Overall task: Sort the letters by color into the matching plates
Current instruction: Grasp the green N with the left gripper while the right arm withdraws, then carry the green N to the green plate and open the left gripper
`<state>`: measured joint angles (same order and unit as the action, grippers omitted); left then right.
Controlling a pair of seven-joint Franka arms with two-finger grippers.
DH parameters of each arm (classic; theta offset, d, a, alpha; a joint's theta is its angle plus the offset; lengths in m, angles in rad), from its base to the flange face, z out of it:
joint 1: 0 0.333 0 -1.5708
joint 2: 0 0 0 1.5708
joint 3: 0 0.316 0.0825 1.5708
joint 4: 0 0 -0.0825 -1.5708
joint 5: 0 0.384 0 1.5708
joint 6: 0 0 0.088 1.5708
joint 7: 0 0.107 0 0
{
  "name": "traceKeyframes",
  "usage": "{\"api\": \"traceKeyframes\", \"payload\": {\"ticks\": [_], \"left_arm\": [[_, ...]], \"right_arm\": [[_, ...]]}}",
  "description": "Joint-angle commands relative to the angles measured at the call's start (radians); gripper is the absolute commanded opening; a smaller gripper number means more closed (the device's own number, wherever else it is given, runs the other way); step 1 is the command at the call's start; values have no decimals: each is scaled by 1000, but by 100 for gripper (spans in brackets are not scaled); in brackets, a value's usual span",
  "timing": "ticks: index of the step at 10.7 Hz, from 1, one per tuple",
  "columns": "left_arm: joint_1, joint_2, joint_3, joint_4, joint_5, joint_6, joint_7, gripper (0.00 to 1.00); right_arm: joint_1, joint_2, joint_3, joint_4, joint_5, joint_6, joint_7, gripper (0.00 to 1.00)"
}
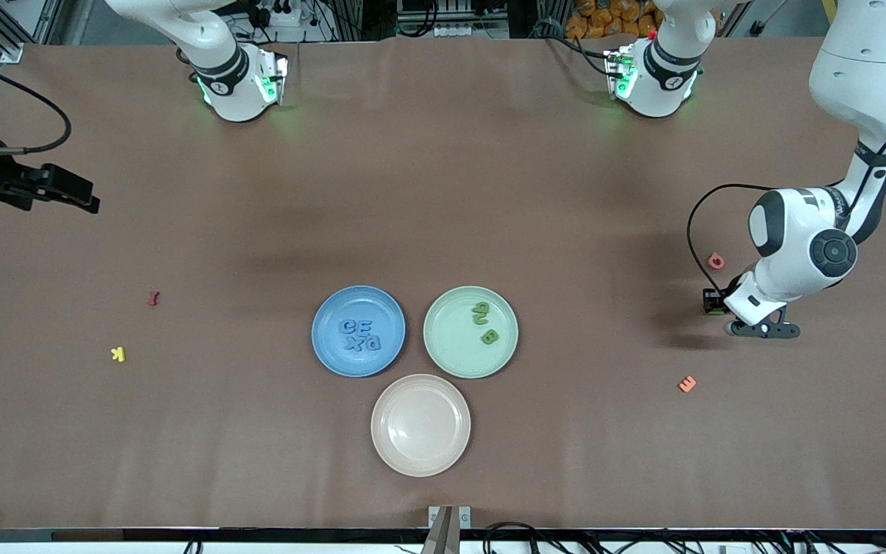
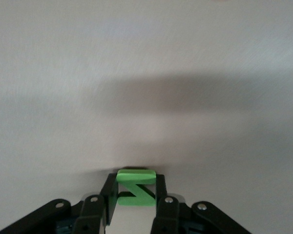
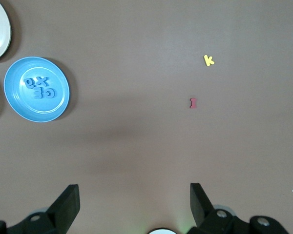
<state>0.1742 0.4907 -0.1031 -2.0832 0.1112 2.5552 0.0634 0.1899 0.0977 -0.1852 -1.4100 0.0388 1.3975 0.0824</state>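
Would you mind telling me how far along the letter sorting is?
Done: four blue letters lie in the blue plate, two green letters in the green plate. In hand: the left claw is shut on a green letter at its end of the table. Left: placing it; no fourth green letter shows. The right claw waits open.

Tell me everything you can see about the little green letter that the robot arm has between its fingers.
The green letter is a small, chunky Z, bright green and matte, foam-like by its look. It sits pinched between the two black fingers of the left gripper, one finger pressing each side. It is toward the left arm's end of the table, low at the brown table surface; whether it touches the table cannot be told. It is not in the green plate, where two green letters lie.
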Motion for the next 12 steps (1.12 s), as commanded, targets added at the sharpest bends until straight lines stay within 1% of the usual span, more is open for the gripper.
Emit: {"api": "traceKeyframes", "payload": {"ticks": [1, 3, 4, 6, 8, 10, 11, 12], "left_arm": [[-5, -20, -55, 60, -15, -41, -98, 0], [-36, -15, -93, 116, -15, -108, -210, 0], [-80, -12, -99, 147, -13, -142, -303, 0], [-203, -6, -98, 205, -11, -208, -515, 0], [-316, 9, -99, 239, -13, -227, -708, 0], [-402, 75, -99, 323, -13, -227, -863, 0], [-432, 95, -99, 351, -13, -227, -928, 0], [-461, 113, -99, 382, -15, -227, -986, 0]], "right_arm": [[-17, -18, 3, -36, -13, 70, 13, 100], [-21, -10, 3, -37, -14, 112, 22, 100], [-26, -10, 3, -35, -16, 115, 22, 100], [-32, -9, 1, -32, -16, 126, 22, 100], [-64, -9, 10, -27, -13, 129, 11, 100], [-92, -9, 35, -24, -10, 130, 8, 100], [-102, -9, 53, -23, -11, 130, 8, 100], [-105, -9, 55, -23, -13, 130, 7, 100]]}}
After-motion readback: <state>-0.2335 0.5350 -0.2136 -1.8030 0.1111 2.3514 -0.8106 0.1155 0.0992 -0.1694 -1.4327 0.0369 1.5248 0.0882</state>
